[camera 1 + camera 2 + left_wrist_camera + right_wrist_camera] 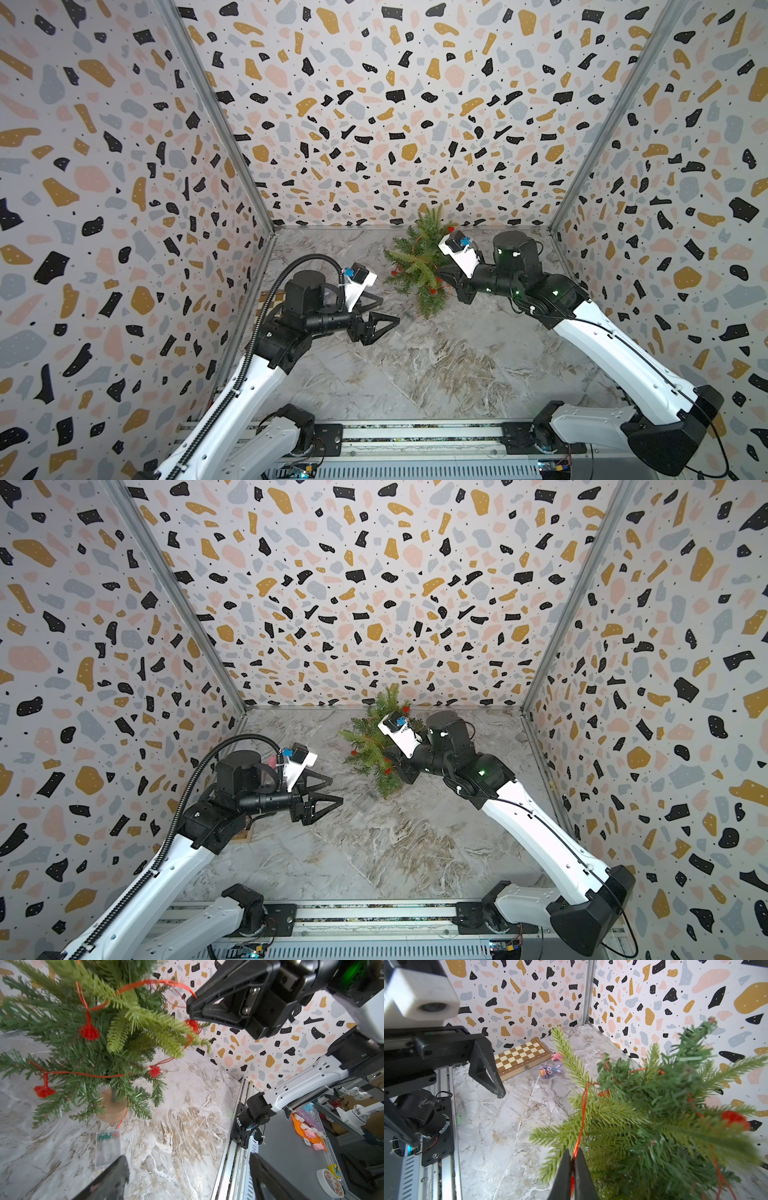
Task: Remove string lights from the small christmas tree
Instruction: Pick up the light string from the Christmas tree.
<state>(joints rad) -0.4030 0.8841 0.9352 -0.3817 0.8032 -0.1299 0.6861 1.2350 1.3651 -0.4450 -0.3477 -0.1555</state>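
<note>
The right gripper (572, 1156) sits closest to the lens in the right wrist view, its jaws pinched narrow on the red wire of the string lights (582, 1109). The rest of the lights wind round the small tree (415, 262). The tree stands on a wooden base (113, 1109), right of centre on the marble table (436, 374) and near the back wall (395, 124).

The left gripper (388, 311) hovers spread wide and empty, apart from the tree on its right. A chessboard (521, 1059) lies by the left wall (124, 208), mostly hidden under the left arm (232, 395) in both top views. The lights' clear box (108, 1149) lies flat on the table near the base. Two small toys (549, 1071) lie beside the board.

From above, the right arm (490, 278) covers part of the tree. How many turns the wire makes cannot be told.
</note>
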